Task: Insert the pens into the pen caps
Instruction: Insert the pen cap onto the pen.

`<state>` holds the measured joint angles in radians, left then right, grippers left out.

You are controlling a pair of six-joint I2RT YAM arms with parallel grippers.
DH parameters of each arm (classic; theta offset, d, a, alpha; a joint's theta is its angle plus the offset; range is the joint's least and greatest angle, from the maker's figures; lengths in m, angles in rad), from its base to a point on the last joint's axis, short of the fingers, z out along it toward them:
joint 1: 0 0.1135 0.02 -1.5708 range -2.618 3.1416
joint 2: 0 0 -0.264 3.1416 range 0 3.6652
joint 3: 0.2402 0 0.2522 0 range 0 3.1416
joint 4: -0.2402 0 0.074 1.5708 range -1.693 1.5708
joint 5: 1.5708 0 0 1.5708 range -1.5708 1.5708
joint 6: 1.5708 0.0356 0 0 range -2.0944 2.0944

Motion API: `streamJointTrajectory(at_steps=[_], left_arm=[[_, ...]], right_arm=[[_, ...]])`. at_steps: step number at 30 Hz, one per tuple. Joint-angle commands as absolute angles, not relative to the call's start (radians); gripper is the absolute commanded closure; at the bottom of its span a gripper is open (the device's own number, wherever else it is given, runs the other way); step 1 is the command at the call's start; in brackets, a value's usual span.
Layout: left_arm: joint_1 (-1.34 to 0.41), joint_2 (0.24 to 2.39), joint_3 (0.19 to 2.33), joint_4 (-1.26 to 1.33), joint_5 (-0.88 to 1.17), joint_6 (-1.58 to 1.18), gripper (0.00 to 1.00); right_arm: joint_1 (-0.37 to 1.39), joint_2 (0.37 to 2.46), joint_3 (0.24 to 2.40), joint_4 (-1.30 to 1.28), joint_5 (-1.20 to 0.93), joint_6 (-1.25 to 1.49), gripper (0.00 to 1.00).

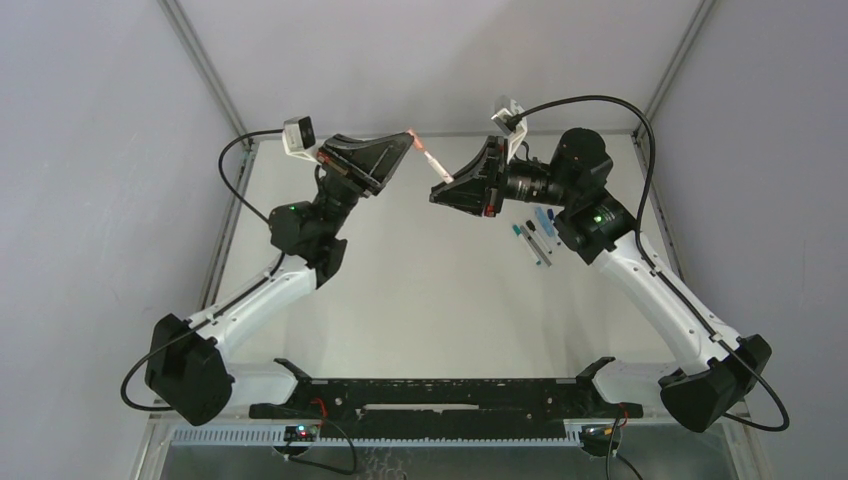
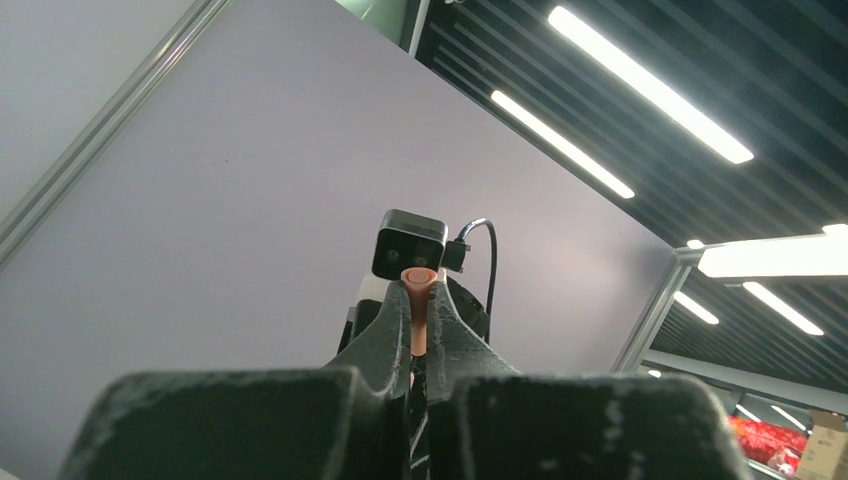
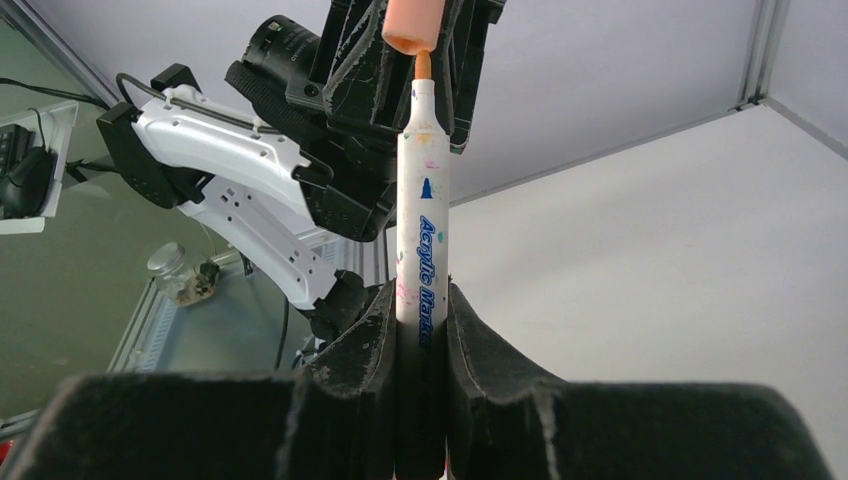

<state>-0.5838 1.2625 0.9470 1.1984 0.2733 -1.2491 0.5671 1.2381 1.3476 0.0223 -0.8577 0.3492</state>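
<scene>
Both arms are raised over the far part of the table. My left gripper [image 1: 398,148] is shut on a salmon-pink pen cap [image 2: 420,285], whose open end pokes out past the fingertips [image 2: 395,320]. My right gripper [image 3: 421,300] is shut on a white pen [image 3: 422,200] printed "Acrylic Marker". The pen stands out from the jaws with its orange tip [image 3: 423,66] right at the mouth of the cap [image 3: 412,25]. From above, the pen [image 1: 436,165] bridges the gap between the two grippers, with the right gripper [image 1: 447,186] below it.
Several more pens [image 1: 533,238] with teal, blue and black ends lie clustered on the table beside the right arm's wrist. The enclosure's walls and frame posts [image 1: 205,70] stand close behind. The right wrist's camera [image 2: 410,245] faces the left wrist view.
</scene>
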Motion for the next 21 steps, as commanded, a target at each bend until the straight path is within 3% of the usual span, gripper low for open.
streamJointTrajectory(at_steps=[1, 21], left_arm=[[-0.592, 1.269, 0.945, 1.24, 0.274, -1.241, 1.0], [-0.609, 1.287, 0.95, 1.242, 0.297, -1.237, 1.0]], right_arm=[[0.578, 1.235, 1.357, 0.074, -0.851, 0.377, 1.0], [0.582, 1.263, 1.378, 0.132, -0.82, 0.438, 1.0]])
